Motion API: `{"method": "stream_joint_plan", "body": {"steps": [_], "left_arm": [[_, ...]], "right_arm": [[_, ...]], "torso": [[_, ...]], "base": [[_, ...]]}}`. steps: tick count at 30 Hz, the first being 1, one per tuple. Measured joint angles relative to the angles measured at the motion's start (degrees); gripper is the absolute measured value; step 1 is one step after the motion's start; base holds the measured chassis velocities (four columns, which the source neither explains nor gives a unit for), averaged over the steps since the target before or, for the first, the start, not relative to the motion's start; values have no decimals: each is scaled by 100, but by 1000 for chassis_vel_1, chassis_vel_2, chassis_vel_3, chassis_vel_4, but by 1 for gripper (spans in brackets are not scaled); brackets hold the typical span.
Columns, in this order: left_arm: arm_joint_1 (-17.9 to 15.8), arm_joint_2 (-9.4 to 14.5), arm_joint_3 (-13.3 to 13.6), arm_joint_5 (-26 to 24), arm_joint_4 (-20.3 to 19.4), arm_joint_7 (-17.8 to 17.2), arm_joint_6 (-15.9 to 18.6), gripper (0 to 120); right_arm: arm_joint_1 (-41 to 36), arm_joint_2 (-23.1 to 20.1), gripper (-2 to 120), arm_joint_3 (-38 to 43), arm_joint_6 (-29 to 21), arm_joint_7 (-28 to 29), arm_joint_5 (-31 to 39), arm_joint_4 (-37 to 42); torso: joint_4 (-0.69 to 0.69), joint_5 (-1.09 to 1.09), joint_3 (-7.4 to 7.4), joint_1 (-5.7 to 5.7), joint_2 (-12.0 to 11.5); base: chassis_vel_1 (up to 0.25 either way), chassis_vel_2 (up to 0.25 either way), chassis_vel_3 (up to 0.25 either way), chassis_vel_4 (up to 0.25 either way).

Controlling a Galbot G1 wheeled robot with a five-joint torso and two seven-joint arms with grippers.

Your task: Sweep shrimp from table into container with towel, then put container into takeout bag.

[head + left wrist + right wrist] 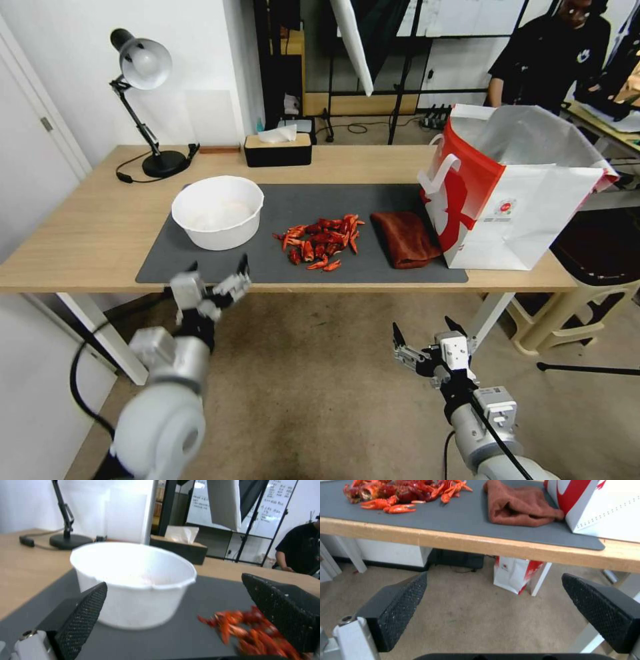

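A pile of red-orange shrimp [322, 241] [253, 632] [403, 492] lies mid-mat on the table [80, 233]. To its left stands the white container [217, 211] [133, 580], upright. The folded rust-red towel [405, 238] [516, 505] lies right of the shrimp, against the takeout bag [513, 193] [603, 507], which stands open at the table's right end. My left gripper [217, 270] [173, 620] hangs open at the table's front edge, just before the container. Lower down, off the table and over the floor, my right gripper [427, 333] [493, 610] is open with nothing between its fingers.
A black tissue box [277, 149] and a desk lamp [143, 100] stand at the table's back. The dark grey mat [280, 200] lies under the task's things. Another white and red bag [516, 573] sits on the floor under the table. A stool [587, 280] stands right.
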Motion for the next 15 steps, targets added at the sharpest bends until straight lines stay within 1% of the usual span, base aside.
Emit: {"method": "stream_joint_plan", "body": {"steps": [2, 3, 4, 6, 7, 10, 11, 12, 13, 14, 15], "left_arm": [[-211, 256, 2, -122, 189, 47, -17, 100], [-211, 256, 2, -122, 189, 47, -17, 100], [-302, 387, 10, -156, 279, 78, -17, 100], [-566, 726, 33, -223, 499, 231, -19, 100], [-566, 726, 33, -223, 499, 231, -19, 100], [-930, 1294, 99, -241, 802, 710, -95, 100], [-930, 1294, 99, -241, 802, 710, -95, 100], [-1077, 1495, 120, -241, 913, 936, -119, 100], [-1240, 1700, 128, -241, 1033, 1216, -125, 100], [-1240, 1700, 128, -241, 1033, 1216, -125, 100], [-1432, 1917, 129, -238, 1161, 1504, -120, 100]], "right_arm": [[-28, 12, 100, -21, -47, 0, -25, 3], [-28, 12, 100, -21, -47, 0, -25, 3], [-38, 17, 100, -24, -57, 0, -39, 4], [-55, 32, 100, -26, -80, -2, -68, 10], [-55, 32, 100, -26, -80, -2, -68, 10], [-64, 41, 100, -27, -100, -2, -89, 37], [-64, 41, 100, -27, -100, -2, -89, 37], [-64, 40, 100, -27, -105, -2, -94, 38], [-57, 34, 100, -31, -112, -2, -98, 38], [-57, 34, 100, -31, -112, -2, -98, 38], [-52, 31, 100, -36, -115, -2, -101, 27]], "torso": [[1, 0, 0, 0, 0], [1, 0, 0, 0, 0], [1, 1, 0, 0, 0], [1, 0, 0, 0, 0], [1, 0, 0, 0, 0], [1, 0, 0, 0, 0], [1, 0, 0, 0, 0], [1, 1, 0, 0, 0], [1, -2, 0, 0, 0], [1, -2, 0, 0, 0], [2, -1, 0, 0, 0]], "base": [[0, 0, 0, 0], [0, 0, 0, 0], [0, 0, 0, 0], [0, 0, 0, 0], [0, 0, 0, 0], [0, 0, 0, 0], [0, 0, 0, 0], [0, 0, 0, 0], [0, 0, 0, 0], [0, 0, 0, 0], [0, 0, 0, 0]]}}
